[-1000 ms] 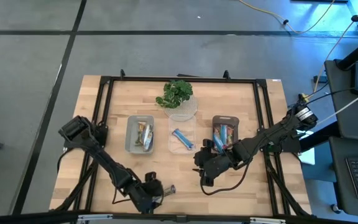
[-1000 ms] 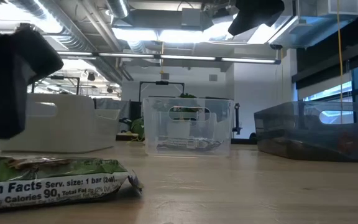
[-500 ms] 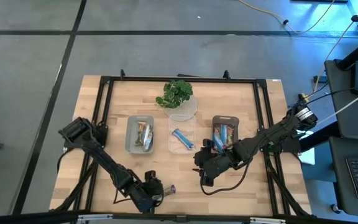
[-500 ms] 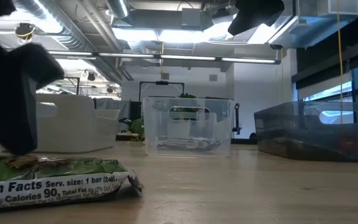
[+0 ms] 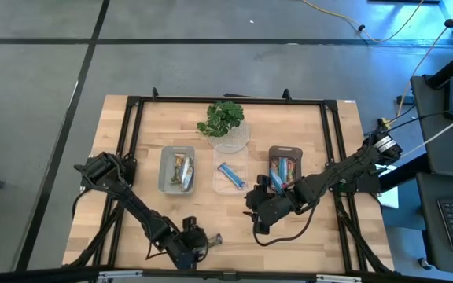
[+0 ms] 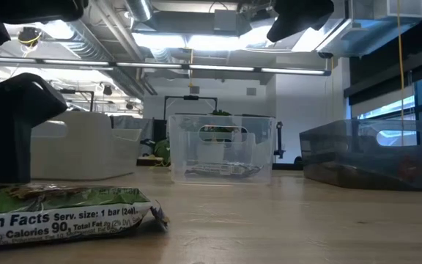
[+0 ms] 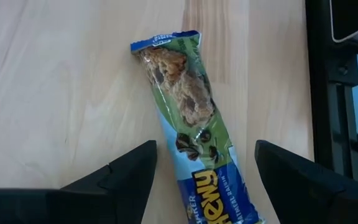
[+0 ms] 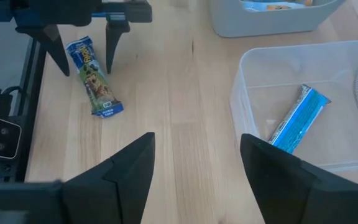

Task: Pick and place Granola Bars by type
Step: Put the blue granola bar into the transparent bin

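Note:
A green-and-blue wrapped granola bar (image 7: pixel 191 118) lies flat on the wooden table near its front edge, also seen in the high view (image 5: pixel 212 238) and the low view (image 6: pixel 57 213). My left gripper (image 7: pixel 205 149) is open just above it, pointing down, one finger on either side of the bar's lower half, touching nothing; it also shows in the high view (image 5: pixel 195 245). My right gripper (image 5: pixel 256 212) is open and empty over the table in front of the bins. Other bars lie in the three bins.
A grey bin (image 5: pixel 178 169) holds green-brown bars. A clear bin (image 5: pixel 230 174) holds one blue bar (image 8: pixel 300 118). A dark bin (image 5: pixel 284 167) holds several bars. A potted plant (image 5: pixel 225 118) stands behind them. A black frame (image 5: pixel 132 141) runs round the table.
My left gripper has gone down toward the bar at the table's front edge, staying open. The bar has not moved.

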You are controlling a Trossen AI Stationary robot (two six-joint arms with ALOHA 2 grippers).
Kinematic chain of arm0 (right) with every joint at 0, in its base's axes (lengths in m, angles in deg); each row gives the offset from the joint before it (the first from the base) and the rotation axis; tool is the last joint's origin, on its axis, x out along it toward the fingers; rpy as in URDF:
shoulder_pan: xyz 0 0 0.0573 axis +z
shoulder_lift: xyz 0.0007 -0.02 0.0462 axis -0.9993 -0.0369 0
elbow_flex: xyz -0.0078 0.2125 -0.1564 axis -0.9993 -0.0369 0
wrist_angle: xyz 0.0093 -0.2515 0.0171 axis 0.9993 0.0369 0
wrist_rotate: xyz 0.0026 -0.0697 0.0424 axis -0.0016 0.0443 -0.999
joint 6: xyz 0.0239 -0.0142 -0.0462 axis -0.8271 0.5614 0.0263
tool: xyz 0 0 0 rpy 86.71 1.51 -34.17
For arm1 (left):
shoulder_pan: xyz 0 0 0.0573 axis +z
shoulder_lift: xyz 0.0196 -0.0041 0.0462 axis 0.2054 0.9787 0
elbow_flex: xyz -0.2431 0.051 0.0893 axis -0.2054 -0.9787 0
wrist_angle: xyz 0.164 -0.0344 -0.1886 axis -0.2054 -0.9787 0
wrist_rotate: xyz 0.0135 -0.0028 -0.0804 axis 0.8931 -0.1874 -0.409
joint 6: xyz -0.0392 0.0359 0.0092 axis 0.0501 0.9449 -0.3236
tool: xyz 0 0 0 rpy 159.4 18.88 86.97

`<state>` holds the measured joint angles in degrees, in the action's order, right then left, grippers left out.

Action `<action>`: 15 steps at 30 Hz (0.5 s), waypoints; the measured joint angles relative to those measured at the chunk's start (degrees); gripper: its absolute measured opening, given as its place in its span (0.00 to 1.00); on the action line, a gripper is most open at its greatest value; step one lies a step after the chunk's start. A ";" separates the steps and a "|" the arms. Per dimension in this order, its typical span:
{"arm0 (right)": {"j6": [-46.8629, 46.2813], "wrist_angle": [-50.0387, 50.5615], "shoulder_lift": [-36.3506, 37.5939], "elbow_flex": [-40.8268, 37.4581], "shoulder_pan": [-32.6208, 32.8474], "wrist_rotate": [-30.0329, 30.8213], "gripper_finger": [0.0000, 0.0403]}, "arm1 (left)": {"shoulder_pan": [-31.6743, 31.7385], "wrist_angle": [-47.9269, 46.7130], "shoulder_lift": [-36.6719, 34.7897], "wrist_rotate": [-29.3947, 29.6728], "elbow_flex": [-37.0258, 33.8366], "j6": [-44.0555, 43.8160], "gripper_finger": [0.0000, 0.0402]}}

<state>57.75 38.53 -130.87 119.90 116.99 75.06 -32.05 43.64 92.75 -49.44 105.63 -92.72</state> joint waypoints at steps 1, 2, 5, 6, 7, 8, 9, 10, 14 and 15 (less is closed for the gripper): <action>0.00 0.00 0.00 0.00 0.00 0.00 0.59 | -0.10 0.10 -0.08 0.12 -0.01 -0.57 0.66; 0.00 0.01 0.00 0.00 0.00 0.00 0.59 | -0.23 0.42 -0.08 0.41 -0.05 -1.42 0.66; 0.02 0.04 0.00 0.00 0.00 0.00 0.59 | -0.38 2.20 0.04 1.11 -0.17 -2.83 0.66; 0.04 0.03 0.00 0.00 0.00 0.00 0.59 | -0.58 2.80 0.09 1.25 -0.19 -2.99 0.66; 0.04 0.06 0.00 0.00 0.00 0.00 0.59 | -0.68 3.19 0.14 1.39 -0.20 -3.01 0.66; 0.07 0.04 0.00 0.00 0.00 0.00 0.59 | -0.71 3.44 0.16 1.56 -0.20 -2.90 0.66; 0.08 0.04 0.00 0.00 0.00 0.00 0.59 | -0.73 3.48 0.18 1.59 -0.20 -2.54 0.66; 0.09 0.04 0.00 0.00 0.00 0.00 0.59 | -0.75 3.45 0.18 1.58 -0.22 -1.89 0.66; 0.02 0.04 0.00 0.00 0.00 0.00 0.59 | -0.83 1.41 0.45 1.68 -0.10 2.50 0.65; 0.02 0.04 0.00 0.00 0.00 0.00 0.59 | -0.93 0.76 0.68 1.87 -0.01 3.77 0.65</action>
<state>57.77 38.58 -130.87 119.90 116.99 75.06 -32.98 44.40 93.43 -47.57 105.62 -88.94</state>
